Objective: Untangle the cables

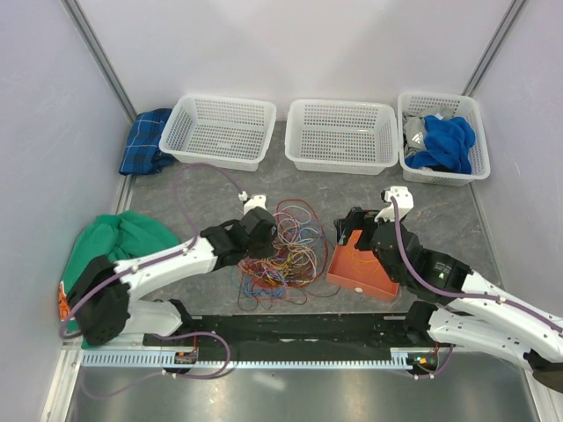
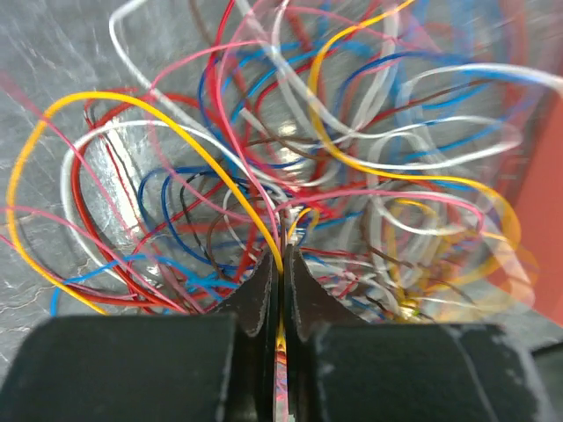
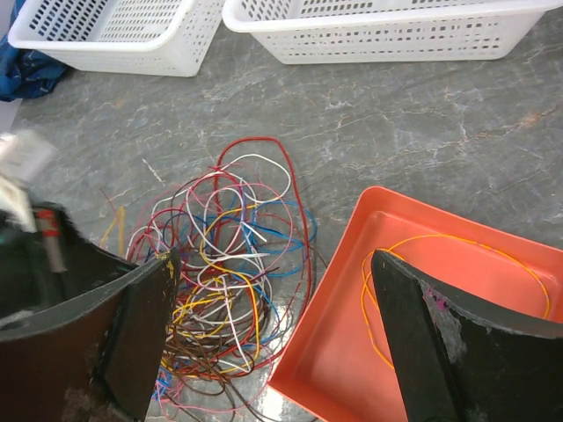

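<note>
Left gripper pinches a yellow strand of the cables, a loose multicoloured tangle.

No writing, label or number is legible anywhere.

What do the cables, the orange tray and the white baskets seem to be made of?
The cables: thin wire in coloured, probably plastic insulation, smooth; they hold springy loops. The orange tray: likely plastic, smooth, slightly glossy, with a moulded rounded rim. The white baskets: likely plastic, matte, with moulded perforated walls.
</note>
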Robot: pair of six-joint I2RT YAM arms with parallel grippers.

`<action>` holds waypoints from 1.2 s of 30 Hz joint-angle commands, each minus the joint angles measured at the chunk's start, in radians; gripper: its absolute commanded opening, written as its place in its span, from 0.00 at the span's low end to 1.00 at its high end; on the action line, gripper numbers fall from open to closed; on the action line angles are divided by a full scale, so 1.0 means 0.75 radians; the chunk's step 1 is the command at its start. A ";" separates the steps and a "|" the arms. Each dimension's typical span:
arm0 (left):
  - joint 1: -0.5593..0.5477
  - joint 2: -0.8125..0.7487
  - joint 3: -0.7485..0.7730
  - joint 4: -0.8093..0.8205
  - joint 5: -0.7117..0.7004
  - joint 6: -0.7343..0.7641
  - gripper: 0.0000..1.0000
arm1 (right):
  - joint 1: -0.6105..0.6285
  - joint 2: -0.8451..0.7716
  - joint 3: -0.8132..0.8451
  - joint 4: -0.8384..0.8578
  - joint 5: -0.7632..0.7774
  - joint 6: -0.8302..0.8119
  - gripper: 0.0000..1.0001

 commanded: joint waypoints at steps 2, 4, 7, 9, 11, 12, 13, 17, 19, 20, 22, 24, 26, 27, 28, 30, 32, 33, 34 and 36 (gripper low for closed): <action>0.000 -0.324 0.082 0.041 -0.073 0.118 0.02 | 0.001 0.009 -0.001 0.089 -0.039 -0.010 0.98; 0.000 -0.386 0.149 0.031 -0.057 0.193 0.02 | 0.001 0.019 -0.007 0.114 -0.025 -0.002 0.98; 0.000 -0.468 0.270 0.027 0.000 0.314 0.02 | 0.001 -0.019 -0.082 0.228 0.012 -0.003 0.98; 0.000 -0.466 0.394 -0.016 0.037 0.379 0.02 | 0.001 -0.089 -0.137 0.412 -0.031 -0.026 0.97; 0.000 -0.450 0.470 -0.051 0.092 0.408 0.02 | 0.001 -0.114 -0.166 0.545 -0.194 -0.120 0.97; 0.000 -0.431 0.529 -0.077 0.109 0.429 0.02 | 0.001 -0.108 -0.160 0.568 -0.254 -0.140 0.97; 0.000 -0.425 0.550 -0.086 0.129 0.435 0.02 | 0.001 -0.097 -0.136 0.588 -0.343 -0.169 0.96; 0.000 -0.404 0.587 -0.096 0.176 0.451 0.02 | 0.001 -0.016 -0.101 0.719 -0.540 -0.200 0.94; 0.000 -0.400 0.585 -0.092 0.201 0.451 0.02 | 0.001 0.005 -0.103 0.792 -0.563 -0.202 0.93; 0.000 -0.400 0.579 -0.094 0.207 0.449 0.02 | 0.001 0.033 -0.101 0.815 -0.573 -0.220 0.93; 0.000 -0.400 0.575 -0.092 0.217 0.449 0.02 | 0.001 0.070 -0.085 0.856 -0.569 -0.239 0.93; 0.000 -0.400 0.571 -0.092 0.225 0.453 0.02 | 0.001 0.142 -0.060 0.881 -0.577 -0.255 0.92; 0.000 -0.400 0.567 -0.094 0.223 0.462 0.02 | 0.001 0.197 -0.048 0.919 -0.620 -0.257 0.92; 0.000 -0.402 0.567 -0.094 0.225 0.464 0.02 | 0.001 0.211 -0.046 0.940 -0.626 -0.251 0.91; 0.000 -0.402 0.567 -0.100 0.223 0.466 0.02 | 0.001 0.222 -0.046 0.972 -0.631 -0.249 0.91; 0.000 -0.396 0.569 -0.106 0.219 0.466 0.02 | -0.001 0.242 -0.046 0.993 -0.635 -0.245 0.90; 0.000 -0.392 0.561 -0.108 0.223 0.466 0.02 | 0.001 0.260 -0.043 1.014 -0.631 -0.249 0.89; 0.000 -0.396 0.556 -0.108 0.225 0.466 0.02 | 0.001 0.267 -0.039 1.020 -0.631 -0.253 0.87; 0.000 -0.394 0.552 -0.106 0.227 0.462 0.02 | 0.001 0.283 -0.037 1.034 -0.631 -0.259 0.86; 0.000 -0.392 0.542 -0.106 0.223 0.458 0.02 | 0.001 0.299 -0.033 1.059 -0.639 -0.265 0.79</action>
